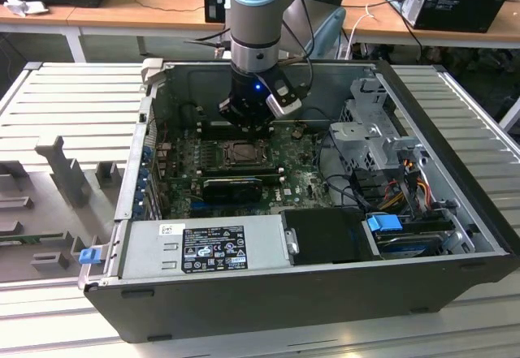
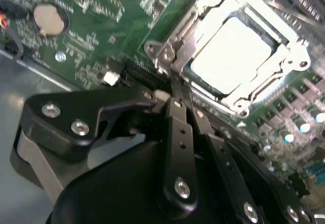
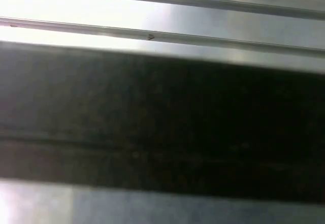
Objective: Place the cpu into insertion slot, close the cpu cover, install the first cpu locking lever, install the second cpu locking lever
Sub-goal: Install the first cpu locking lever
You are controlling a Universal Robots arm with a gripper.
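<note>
The cpu (image 2: 231, 51), a pale square chip, lies flat in the insertion slot (image 1: 241, 153) on the green motherboard (image 2: 117, 26). The cpu cover (image 2: 200, 16), a shiny metal frame, lies down around the chip. My gripper (image 2: 175, 89) hangs just beside one corner of the socket, its black fingers (image 2: 179, 117) drawn together with nothing visible between them. In the exterior view the gripper (image 1: 242, 124) sits low inside the open computer case, just behind the socket.
A grey power supply (image 1: 207, 248) fills the case's near side. A metal drive cage (image 1: 374, 131) with cables stands at the exterior view's right. A black card (image 1: 231, 186) lies in front of the socket. A coin battery (image 2: 49, 19) sits on the board.
</note>
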